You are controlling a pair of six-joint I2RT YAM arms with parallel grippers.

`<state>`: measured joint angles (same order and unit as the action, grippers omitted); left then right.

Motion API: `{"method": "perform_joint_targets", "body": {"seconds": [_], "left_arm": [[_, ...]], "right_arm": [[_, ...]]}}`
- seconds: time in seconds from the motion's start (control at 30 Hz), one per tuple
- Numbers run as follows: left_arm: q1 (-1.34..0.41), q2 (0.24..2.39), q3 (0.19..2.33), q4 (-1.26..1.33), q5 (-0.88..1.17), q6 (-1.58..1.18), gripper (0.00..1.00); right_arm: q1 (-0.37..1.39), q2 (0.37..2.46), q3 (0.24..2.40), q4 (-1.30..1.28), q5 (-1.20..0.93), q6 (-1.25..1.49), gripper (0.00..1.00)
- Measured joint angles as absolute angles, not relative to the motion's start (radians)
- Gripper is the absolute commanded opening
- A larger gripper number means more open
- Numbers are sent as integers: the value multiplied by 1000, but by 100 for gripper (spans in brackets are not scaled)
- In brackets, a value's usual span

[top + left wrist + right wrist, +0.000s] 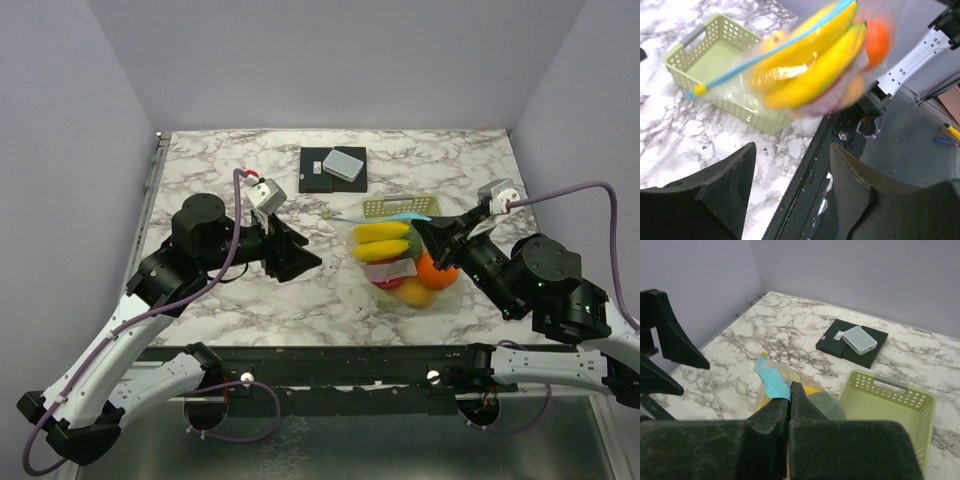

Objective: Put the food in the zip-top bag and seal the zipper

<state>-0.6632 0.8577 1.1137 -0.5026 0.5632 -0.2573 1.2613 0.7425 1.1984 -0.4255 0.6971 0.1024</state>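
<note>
My left gripper (792,150) stands with fingers apart and nothing between them, well left of the load. The zip-top bag (400,265) hangs above the table, just in front of the basket (400,207), with the food (385,240) inside. Expect thin, slippery film that goes limp under a light, shifting load, so take hold at the stiffer zipper (771,380), not the wall. My right gripper (791,390) is clamped on that strip. Whether the seal is complete, I cannot tell.
</note>
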Motion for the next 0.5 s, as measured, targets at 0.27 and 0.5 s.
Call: {"method": "perform_joint_targets", "body": {"seconds": [0.27, 0.5], "left_arm": [[-663, 868, 1188, -504, 529, -236, 73], [-663, 868, 1215, -505, 604, -211, 82]], "right_arm": [[1261, 794, 1210, -474, 578, 121, 1], [1261, 837, 1210, -480, 450, 146, 1]]}}
